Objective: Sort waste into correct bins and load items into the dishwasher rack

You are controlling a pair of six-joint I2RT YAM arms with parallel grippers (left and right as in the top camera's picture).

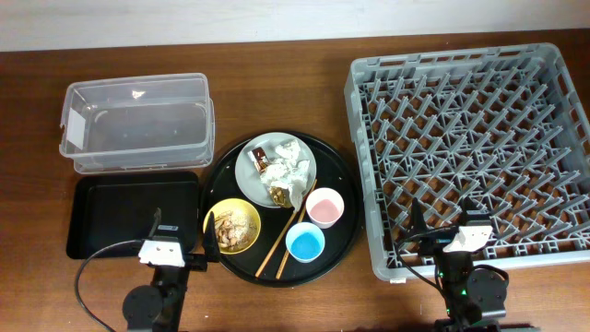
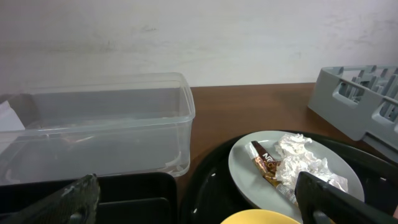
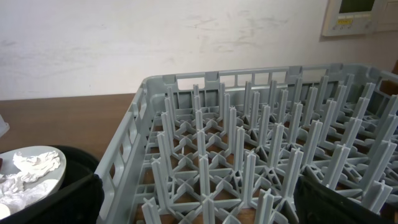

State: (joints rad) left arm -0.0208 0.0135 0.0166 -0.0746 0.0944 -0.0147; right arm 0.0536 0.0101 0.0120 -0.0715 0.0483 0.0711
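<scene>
We take the big round black tray [image 1: 339, 171] as our marker. On it sits the grey-green plate [image 1: 244, 171], at the far side of the tray. White crumpled napkins [image 1: 290, 164] and a brown wrapper [image 1: 261, 157] lie on that plate. The yellow bowl [image 1: 244, 214] sits at the near left of the tray, with brown food scraps [image 1: 226, 235] in it. The pink cup [image 1: 324, 207] stands at the tray's right side; the blue cup [image 1: 305, 243] stands at its near side, just beside the pink one. The chopsticks [image 1: 286, 231] lie slanted on the tray, between the bowl and the two cups.

The clear tub [image 1: 138, 129] sits to the left of the round tray, on the far side; the flat black box tray [image 1: 120, 217] sits to the left of it too, on the near side. The grey rack [image 1: 461, 120] sits to the right of the round tray.

The left gripper [image 2: 199, 202] is at the near left edge of the round tray. Its jaws are spread wide and have hold of nothing; one finger [image 2: 68, 199] shows over the black box tray, the other by the yellow bowl.

The right gripper [image 3: 199, 205] is to the right of the round tray, at the rack's near edge. Its jaws are spread wide too, with nothing in them; we cannot tell if they touch the rack.
</scene>
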